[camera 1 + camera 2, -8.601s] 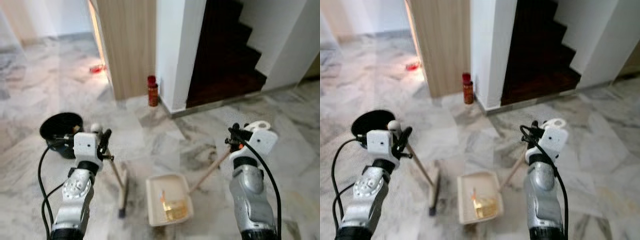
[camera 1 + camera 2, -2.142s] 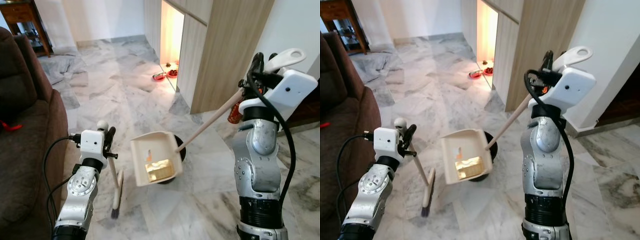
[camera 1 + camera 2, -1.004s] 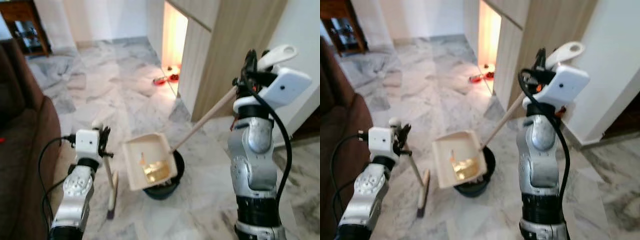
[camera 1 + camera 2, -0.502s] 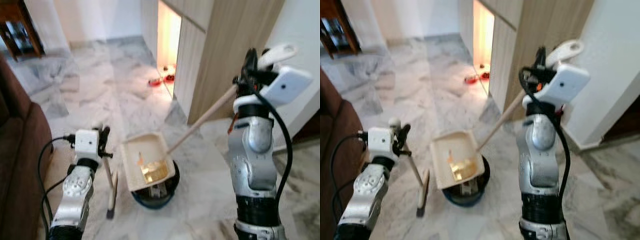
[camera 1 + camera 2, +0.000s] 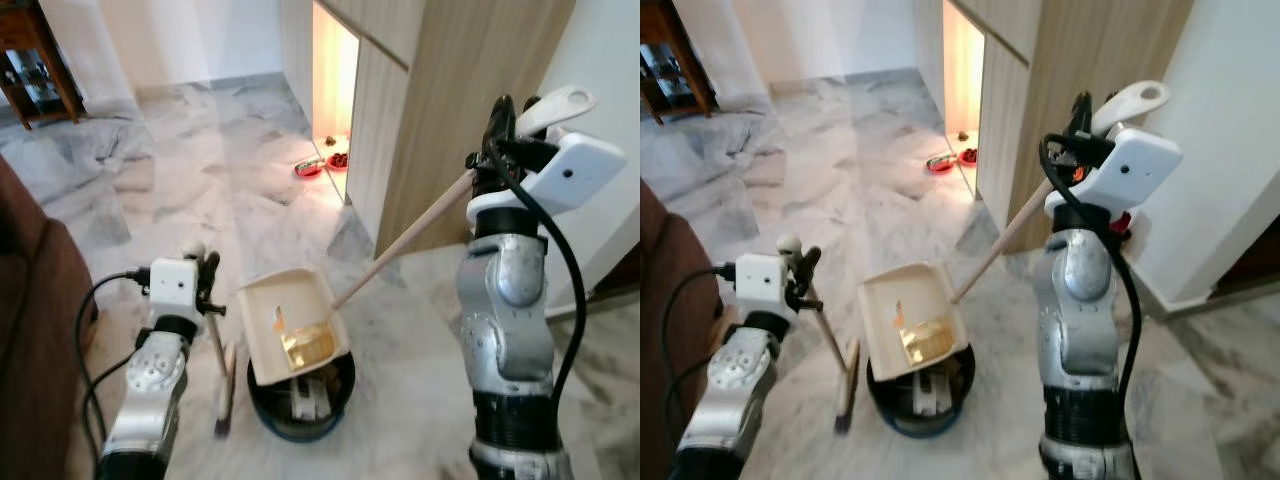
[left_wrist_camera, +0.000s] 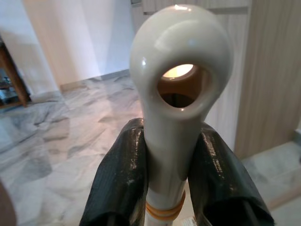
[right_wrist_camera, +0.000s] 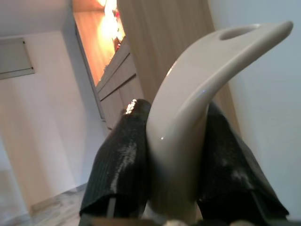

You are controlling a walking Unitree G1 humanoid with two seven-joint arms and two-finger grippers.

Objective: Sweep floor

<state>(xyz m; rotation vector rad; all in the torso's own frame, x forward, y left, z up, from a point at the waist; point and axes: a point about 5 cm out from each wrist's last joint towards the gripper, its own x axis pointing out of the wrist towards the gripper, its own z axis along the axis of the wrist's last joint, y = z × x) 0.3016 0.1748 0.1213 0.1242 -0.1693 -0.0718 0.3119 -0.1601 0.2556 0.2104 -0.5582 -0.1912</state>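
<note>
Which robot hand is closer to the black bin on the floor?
Left. The left gripper holds the broom just beside the bin. The right gripper is raised high, holding the dustpan's long handle.

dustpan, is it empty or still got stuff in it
Not empty: yellowish debris lies inside the dustpan, which the right gripper holds by its handle over the black bin.

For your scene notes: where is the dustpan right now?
In the eye views, the dustpan hangs centre, tilted over the dark bin, its long handle held by the right gripper.
</note>
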